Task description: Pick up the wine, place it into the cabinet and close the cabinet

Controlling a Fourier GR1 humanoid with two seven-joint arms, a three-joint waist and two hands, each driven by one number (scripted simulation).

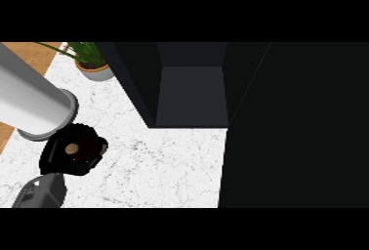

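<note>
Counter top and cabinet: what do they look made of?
Counter top: white with fine dark veining, so it looks like marble or similar stone, matte. Cabinet: flat, uniformly dark panels without visible grain; probably painted board or laminate, but the look leaves it open.

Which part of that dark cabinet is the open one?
The middle recess, showing a grey inner surface between dark walls; the broad black panel at its right shows no opening.

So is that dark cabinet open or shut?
Open: the cabinet shows a hollow interior with a bare floor, and its door stands swung out at the right.
</note>
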